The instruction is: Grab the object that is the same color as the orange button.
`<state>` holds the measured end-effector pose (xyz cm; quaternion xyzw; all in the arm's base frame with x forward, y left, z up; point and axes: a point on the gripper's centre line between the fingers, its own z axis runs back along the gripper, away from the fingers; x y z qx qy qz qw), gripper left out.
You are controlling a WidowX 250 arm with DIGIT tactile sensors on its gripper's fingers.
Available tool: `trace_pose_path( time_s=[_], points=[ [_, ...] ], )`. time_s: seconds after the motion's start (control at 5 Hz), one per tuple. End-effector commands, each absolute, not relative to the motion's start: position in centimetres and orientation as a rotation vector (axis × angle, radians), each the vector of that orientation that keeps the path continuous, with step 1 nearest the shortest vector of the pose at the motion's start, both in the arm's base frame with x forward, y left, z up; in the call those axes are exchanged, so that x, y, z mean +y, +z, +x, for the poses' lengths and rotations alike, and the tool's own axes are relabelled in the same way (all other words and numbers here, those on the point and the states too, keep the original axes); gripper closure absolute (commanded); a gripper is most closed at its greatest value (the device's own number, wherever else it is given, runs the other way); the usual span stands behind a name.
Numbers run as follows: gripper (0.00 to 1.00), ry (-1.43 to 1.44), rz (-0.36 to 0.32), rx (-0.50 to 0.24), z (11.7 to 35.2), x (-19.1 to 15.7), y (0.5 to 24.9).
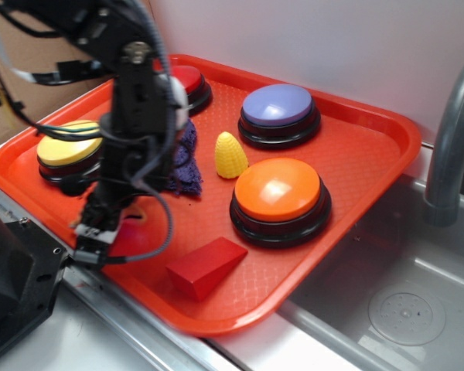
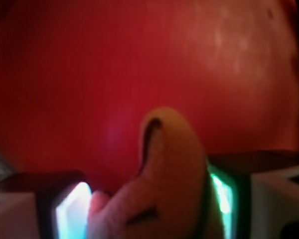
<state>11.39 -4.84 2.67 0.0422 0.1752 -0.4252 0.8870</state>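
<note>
Orange plush with dark stripes is filling the lower middle of the wrist view: the tiger toy point(image 2: 164, 184) is sitting between the two fingers point(image 2: 70, 209) of the gripper point(image 2: 149, 209), over the red tray point(image 2: 89, 74). The right finger is touching the toy's side, while a thin gap seems to be showing on the left (the picture is blurred, so I am hedging), so the pinch looks close to made rather than firmly set.

Judging from this, the reach is done and the right thing is chosen, matching the orange button point(image 1: 278, 192); what is left is squeezing firmly and lifting.

From outside, the arm point(image 1: 135, 116) is standing nearly upright over the tray's near-left corner, wrist pointing down and slightly toward the front edge, hiding the toy there.
</note>
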Motion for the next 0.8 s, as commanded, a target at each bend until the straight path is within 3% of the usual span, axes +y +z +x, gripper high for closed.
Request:
trace_pose_path(
  time_s=[0.0,0.2,0.4,0.6],
  points=[
    [1.0,-0.424,0.243,0.237,12.1,-5.2,9.9],
    [1.0,-0.185,0.121,0.216,14.6,-4.9,14.5],
    [1.0,0.056,0.015,0.146,16.8,-5.4,18.6],
    [1.0,0.13,-0.003,0.055,17.5,-5.8,21.8]
  ],
)
